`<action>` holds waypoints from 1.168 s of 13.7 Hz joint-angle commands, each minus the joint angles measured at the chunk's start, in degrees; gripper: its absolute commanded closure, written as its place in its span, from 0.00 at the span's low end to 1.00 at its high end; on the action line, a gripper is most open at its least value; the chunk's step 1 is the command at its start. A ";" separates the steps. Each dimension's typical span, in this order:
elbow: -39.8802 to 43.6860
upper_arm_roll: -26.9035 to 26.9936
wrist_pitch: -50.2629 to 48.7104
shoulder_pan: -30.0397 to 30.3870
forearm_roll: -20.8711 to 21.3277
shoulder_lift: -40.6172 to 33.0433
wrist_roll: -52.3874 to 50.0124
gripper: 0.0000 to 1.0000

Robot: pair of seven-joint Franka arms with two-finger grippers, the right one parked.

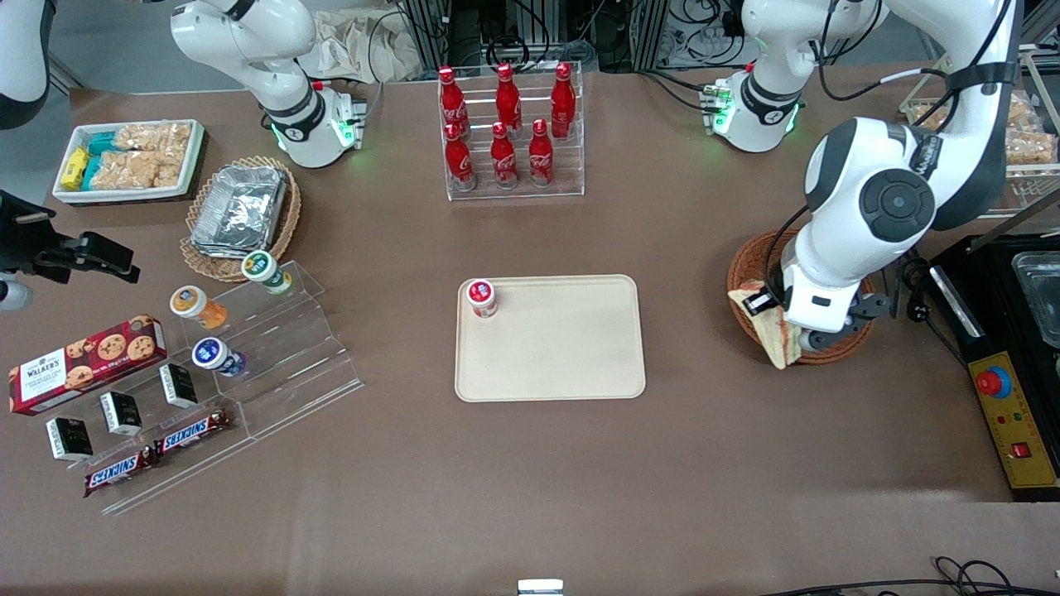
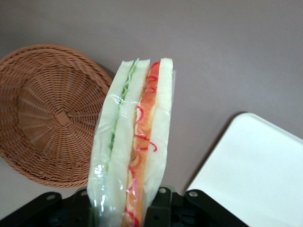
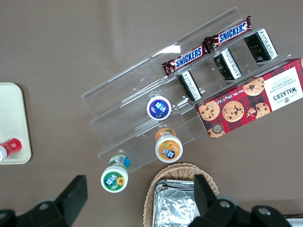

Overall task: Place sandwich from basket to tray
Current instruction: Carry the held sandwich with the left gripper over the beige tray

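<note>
My left gripper (image 2: 127, 213) is shut on the sandwich (image 2: 133, 137), a plastic-wrapped wedge of white bread with orange and green filling, held on edge between the fingers. The sandwich hangs lifted over the brown table, between the reddish-brown wicker basket (image 2: 47, 113) and the cream tray (image 2: 258, 175). The basket's inside shows nothing in it. In the front view the gripper (image 1: 785, 321) and sandwich (image 1: 773, 333) sit over the basket's (image 1: 744, 258) rim on the side facing the tray (image 1: 551, 356), and the arm hides much of the basket.
A small red-capped bottle (image 1: 481, 298) stands on a tray corner. A rack of red cola bottles (image 1: 507, 128) stands farther from the camera. A black control box (image 1: 1006, 397) lies at the working arm's end. Snacks, jars and a foil-container basket (image 1: 240, 211) lie toward the parked arm's end.
</note>
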 commanded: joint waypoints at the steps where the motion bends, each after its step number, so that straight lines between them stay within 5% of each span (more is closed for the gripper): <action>1: 2.04 -3.33 -0.29 0.00 -0.59 1.68 2.30 0.68; 5: 4.49 -8.87 5.24 -2.18 0.98 7.73 2.30 0.68; 16: 6.96 -8.88 14.65 -9.05 14.51 25.85 -0.78 0.66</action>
